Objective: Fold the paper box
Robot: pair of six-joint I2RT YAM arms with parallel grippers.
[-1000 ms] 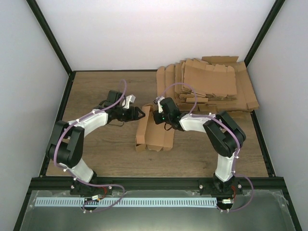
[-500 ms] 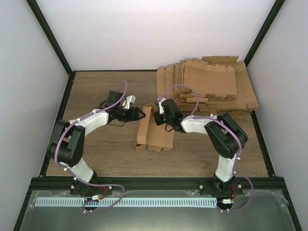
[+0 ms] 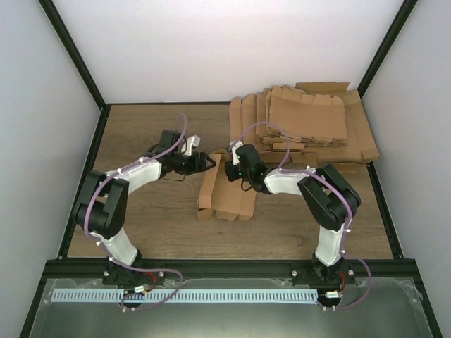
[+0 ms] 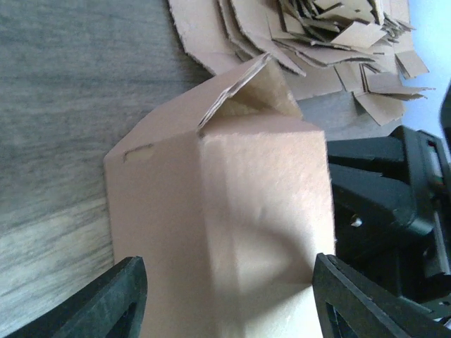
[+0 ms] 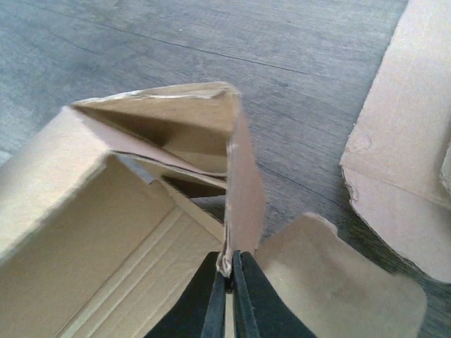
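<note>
The paper box [image 3: 220, 191] lies mid-table as a partly folded brown trough with loose end flaps. My left gripper [image 3: 209, 160] is open at its far end. In the left wrist view the gripper [image 4: 229, 285] has its two fingers spread over the box's folded panel [image 4: 246, 204], one at each side, not pinching it. My right gripper [image 3: 230, 165] is at the box's far end, nearer its left corner. Seen from the right wrist, it [image 5: 225, 273] is shut on the lower edge of an upright flap [image 5: 243, 176] of the box [image 5: 106, 239].
A pile of flat cardboard blanks [image 3: 303, 123] covers the back right of the table, just behind both grippers. Its edge shows in the left wrist view [image 4: 310, 35], and one blank [image 5: 405, 141] lies right of the held flap. Black frame rails [image 3: 99, 155] border the table.
My left gripper has moved a little right and away toward the box's far end, with its jaws slightly wider. The right gripper has stayed shut on the flap.
</note>
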